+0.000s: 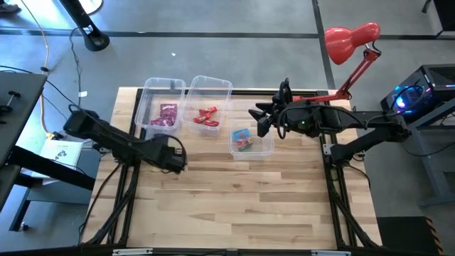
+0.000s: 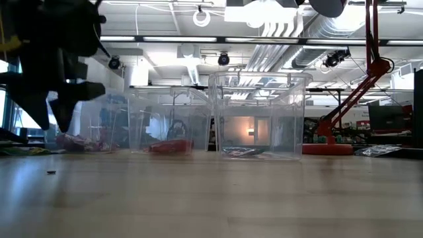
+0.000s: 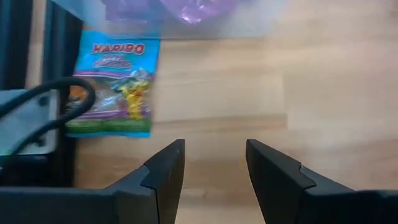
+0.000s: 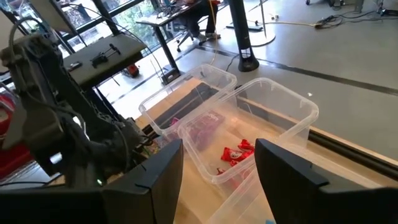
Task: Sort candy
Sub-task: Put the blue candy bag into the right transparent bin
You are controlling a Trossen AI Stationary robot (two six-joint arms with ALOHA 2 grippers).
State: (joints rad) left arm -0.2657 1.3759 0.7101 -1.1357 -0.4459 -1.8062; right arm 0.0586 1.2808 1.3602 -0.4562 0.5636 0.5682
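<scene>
Two dark fingers (image 3: 165,177) of the left tool (image 1: 173,157) fill the foreground of the left wrist view, spread apart with nothing between them. Bare light wooden slatted desk (image 1: 242,206) lies beneath them. Just beyond the fingers, a blue-green Haribo candy packet (image 3: 112,84) lies flat on the desk beside the dark frame rail at the desk's left edge. In the high view the left tool sits low over the desk, just in front of the leftmost bin.

The right tool (image 1: 259,118) hovers above the desk, just beside the right-hand bin, its fingers (image 4: 155,168) parted and holding nothing.

Three clear plastic rectangular bins stand toward the desk's far edge. The left clear bin (image 1: 151,92) holds the magenta-pink candy packets (image 1: 166,116). The middle clear bin (image 1: 210,85) holds the red candy pieces (image 1: 207,116). The right clear bin (image 1: 264,146), set slightly nearer the front than the other two, holds multicoloured blue-green candy packets (image 1: 243,139).

A red desk lamp (image 1: 351,41) with a jointed arm stands at the desk's far right corner. In the low view, all three bins appear in a row, with candy resting on their floors.
</scene>
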